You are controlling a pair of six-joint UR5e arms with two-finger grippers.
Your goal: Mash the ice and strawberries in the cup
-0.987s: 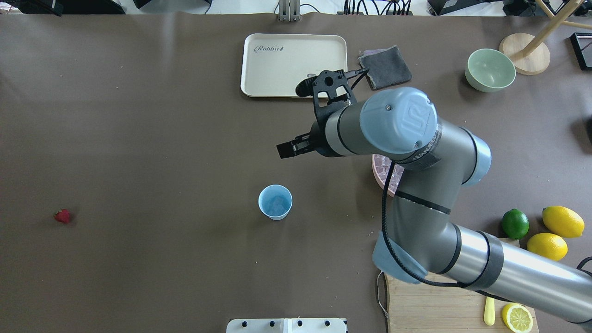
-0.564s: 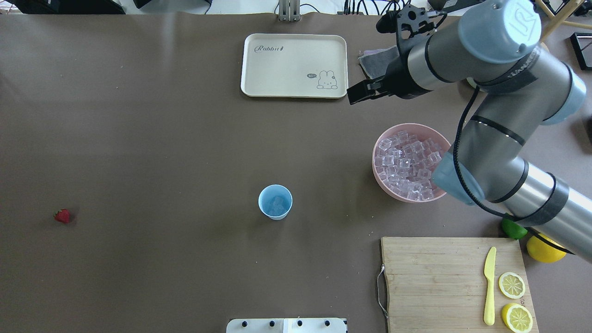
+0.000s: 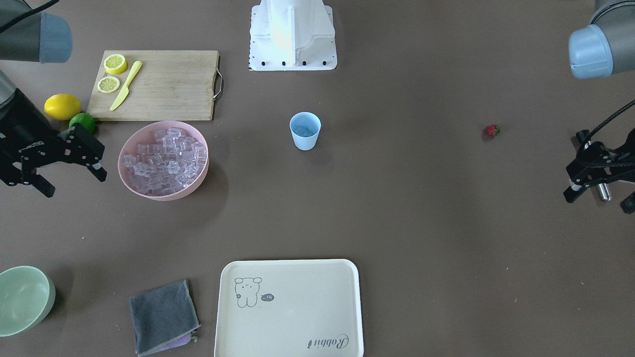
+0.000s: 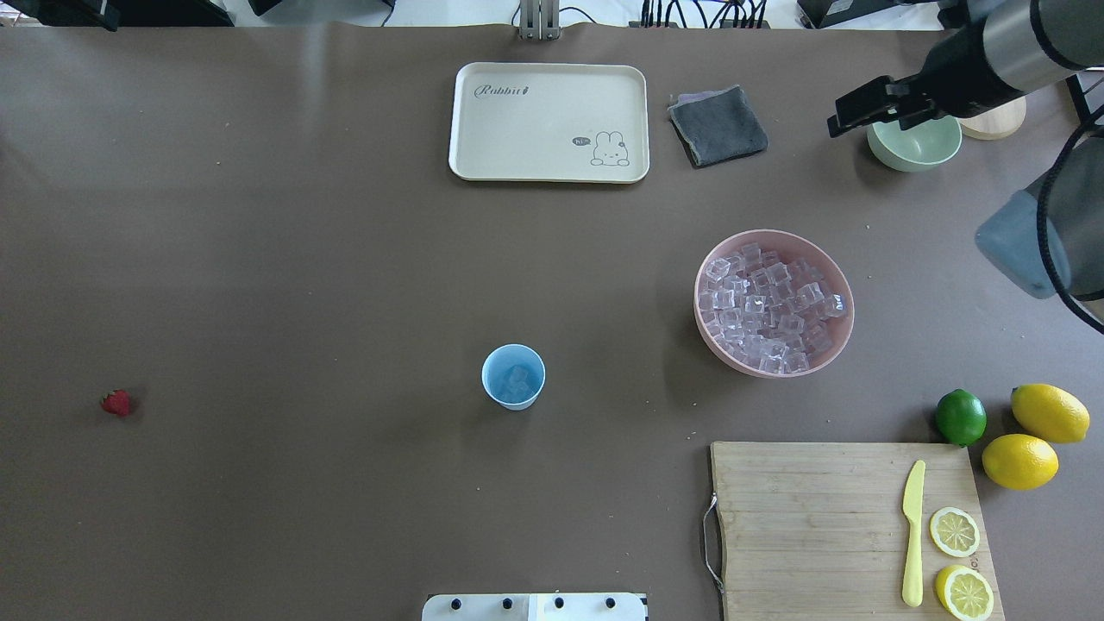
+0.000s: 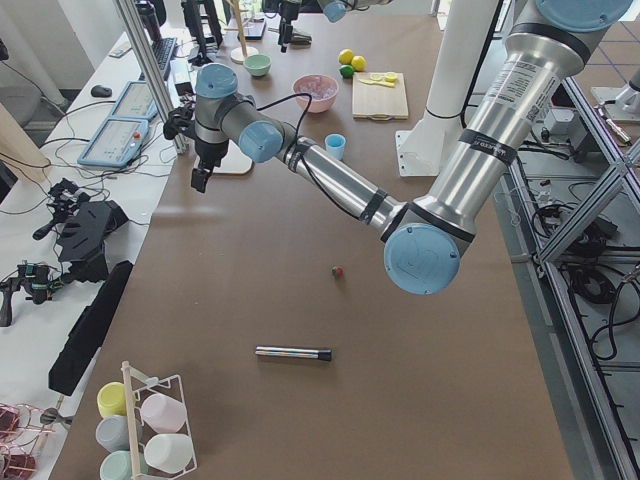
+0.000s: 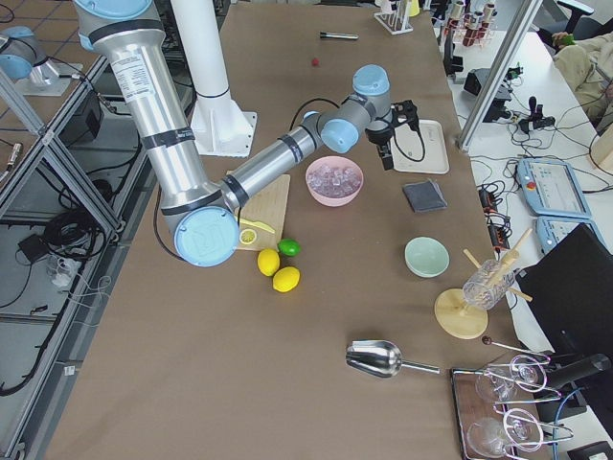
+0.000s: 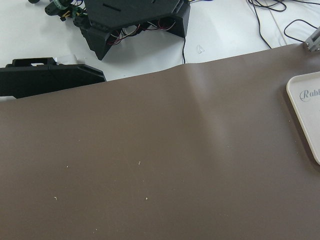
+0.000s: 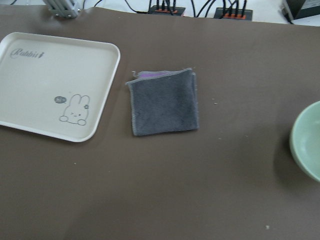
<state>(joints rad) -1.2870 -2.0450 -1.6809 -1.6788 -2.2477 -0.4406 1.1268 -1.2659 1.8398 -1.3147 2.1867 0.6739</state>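
The right arm has swung away. A second ago it hung over the middle of the table, just beyond the cup [image 3: 304, 141], and hid most of the pink bowl [image 4: 698, 302]. Now the right gripper [image 3: 74, 183] is out at the far right, above the green bowl [image 4: 914, 155], and the pink bowl with its heap of cubes lies fully uncovered. Its fingers stand wide apart with nothing between them.

The cup has not moved. It stands upright near the middle of the table, and ice [image 4: 517, 379] shows at its bottom. We judge the ice step done, or at least begun.

The strawberry [image 4: 116, 403] has not shifted either. It lies alone on the bare table far to the left, well apart from the cup.

The left gripper [image 3: 598, 201] hovers high over the far left of the table, away from the berry. Its fingers look spread, and we see nothing held between them.

With the right arm cleared out of the middle, we take the berry to be the next job, and it lies on the left arm's side. A metal rod [image 5: 293, 353] lies on the table at the left end, past the berry. It may serve for the mashing, which cannot start until the berry is in the cup.
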